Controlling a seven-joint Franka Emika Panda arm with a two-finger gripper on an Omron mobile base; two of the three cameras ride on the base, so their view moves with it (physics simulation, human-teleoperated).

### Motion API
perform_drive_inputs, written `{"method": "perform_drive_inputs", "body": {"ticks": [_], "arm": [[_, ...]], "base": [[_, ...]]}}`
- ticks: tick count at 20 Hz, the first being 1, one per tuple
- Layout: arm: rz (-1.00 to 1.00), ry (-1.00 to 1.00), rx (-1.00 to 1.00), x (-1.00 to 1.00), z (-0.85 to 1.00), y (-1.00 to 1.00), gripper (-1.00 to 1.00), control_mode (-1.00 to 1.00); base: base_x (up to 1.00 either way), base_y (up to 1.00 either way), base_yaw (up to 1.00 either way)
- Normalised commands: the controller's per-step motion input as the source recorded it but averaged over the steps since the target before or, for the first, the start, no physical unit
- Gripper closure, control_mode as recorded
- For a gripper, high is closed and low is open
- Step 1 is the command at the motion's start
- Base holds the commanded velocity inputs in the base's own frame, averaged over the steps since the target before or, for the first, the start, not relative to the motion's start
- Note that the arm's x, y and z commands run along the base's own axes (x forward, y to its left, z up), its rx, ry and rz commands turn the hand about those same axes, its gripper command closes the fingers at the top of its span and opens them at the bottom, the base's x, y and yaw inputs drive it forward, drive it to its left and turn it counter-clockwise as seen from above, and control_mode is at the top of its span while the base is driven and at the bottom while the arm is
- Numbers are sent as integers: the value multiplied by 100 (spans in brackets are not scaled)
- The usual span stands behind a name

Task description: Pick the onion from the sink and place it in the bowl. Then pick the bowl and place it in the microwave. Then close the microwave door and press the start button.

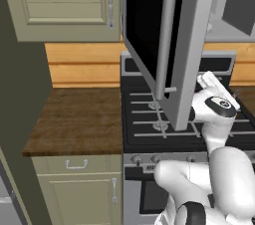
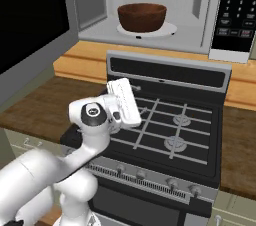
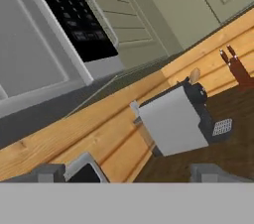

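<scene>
The bowl [image 2: 142, 17] already stands on the white plate [image 2: 170, 29] inside the microwave [image 2: 202, 25], above and beyond the pincer [image 3: 131, 172], so I judge the step in hand is to close the microwave door [image 1: 187, 45]. The door stands wide open to the left of the arm, and its slim bar handle [image 1: 166, 40] hangs over the stove [image 2: 170, 130].

The pincer is empty, its two tips apart as wide as they go, and it hovers low above the burners. To do this step well, the hand should rise and come behind the outer face of the door, then push it in a smooth arc toward the cavity until it sits flush. A push near the free edge needs less force than one near the hinge.

The hand view looks toward a grey appliance [image 3: 173, 124] on the desk [image 3: 233, 109], not toward the door. The onion I cannot make out; the bowl's wall hides its inside. The button panel [image 2: 237, 5] is too small to tell which button is start.
</scene>
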Motion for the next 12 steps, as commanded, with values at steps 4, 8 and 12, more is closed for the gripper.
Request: {"method": "perform_drive_inputs", "body": {"ticks": [4, 8, 12], "arm": [[-22, -4, -13, -21, 0, 58, -100, -100], [-23, -3, -7, -36, 6, 69, -100, -100], [-4, -19, -4, -65, 1, 43, -100, -100]], "base": [[0, 0, 0], [0, 0, 0], [0, 0, 0]]}}
